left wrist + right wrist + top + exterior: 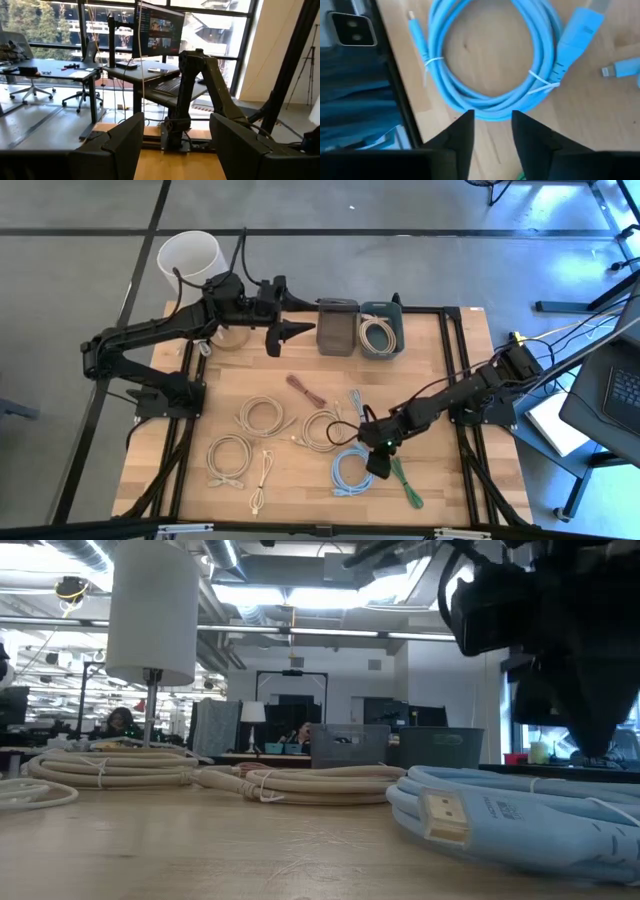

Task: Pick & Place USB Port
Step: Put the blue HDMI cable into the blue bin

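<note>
The right hand, fingers parted and grasping nothing, hangs just over the edge of the coiled light-blue USB cable lying on the bench. The left hand, released too, hovers beside two bins: the grey bin looks bare, the green bin holds a beige cable coil.

The coiled cable beside the green cable was light blue; the table was pale wood.

coiled cables on table, bins seemingly behind
</note>
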`<state>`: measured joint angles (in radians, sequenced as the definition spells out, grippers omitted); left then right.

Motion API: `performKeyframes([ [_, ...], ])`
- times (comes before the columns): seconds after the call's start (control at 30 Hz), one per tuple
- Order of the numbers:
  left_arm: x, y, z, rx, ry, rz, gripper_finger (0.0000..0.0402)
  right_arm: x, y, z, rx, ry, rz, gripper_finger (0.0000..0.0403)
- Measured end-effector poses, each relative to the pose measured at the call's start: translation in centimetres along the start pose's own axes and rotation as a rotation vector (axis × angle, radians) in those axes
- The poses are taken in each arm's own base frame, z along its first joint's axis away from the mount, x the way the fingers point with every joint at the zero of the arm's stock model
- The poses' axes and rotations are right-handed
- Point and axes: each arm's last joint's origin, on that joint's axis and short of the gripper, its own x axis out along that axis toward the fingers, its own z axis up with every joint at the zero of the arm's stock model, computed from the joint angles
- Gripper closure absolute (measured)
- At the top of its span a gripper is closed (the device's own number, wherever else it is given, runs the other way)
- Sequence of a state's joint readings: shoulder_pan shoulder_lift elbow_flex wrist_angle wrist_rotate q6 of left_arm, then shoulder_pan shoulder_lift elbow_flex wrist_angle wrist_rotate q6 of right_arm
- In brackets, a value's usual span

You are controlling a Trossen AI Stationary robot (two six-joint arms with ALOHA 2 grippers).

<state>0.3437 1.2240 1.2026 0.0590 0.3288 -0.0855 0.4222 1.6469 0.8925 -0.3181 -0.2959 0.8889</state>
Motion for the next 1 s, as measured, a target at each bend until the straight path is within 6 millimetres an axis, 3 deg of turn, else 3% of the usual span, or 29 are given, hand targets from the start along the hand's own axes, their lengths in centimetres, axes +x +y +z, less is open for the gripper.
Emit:
performKeyframes([
  [0.2,0.3,-0.9,0.3,-0.02,-0.04,-0.027,0.0181,1.8,-0.4,0.3,0.03,-0.002,-0.021,0.0187],
  [0.33,0.4,-1.4,0.4,-0.02,-0.052,-0.045,0.0181,3.2,-0.8,0.6,0.079,-0.014,-0.024,0.0163],
  [0.5,0.4,-1.5,0.4,-0.021,-0.052,-0.042,0.0181,3.9,-0.6,1.2,0.119,-0.05,0.02,0.0175],
  [1.0,0.4,-1.5,0.4,-0.023,-0.052,-0.041,0.0181,3.9,-1.0,1.4,0.216,-0.156,-0.071,0.0246],
])
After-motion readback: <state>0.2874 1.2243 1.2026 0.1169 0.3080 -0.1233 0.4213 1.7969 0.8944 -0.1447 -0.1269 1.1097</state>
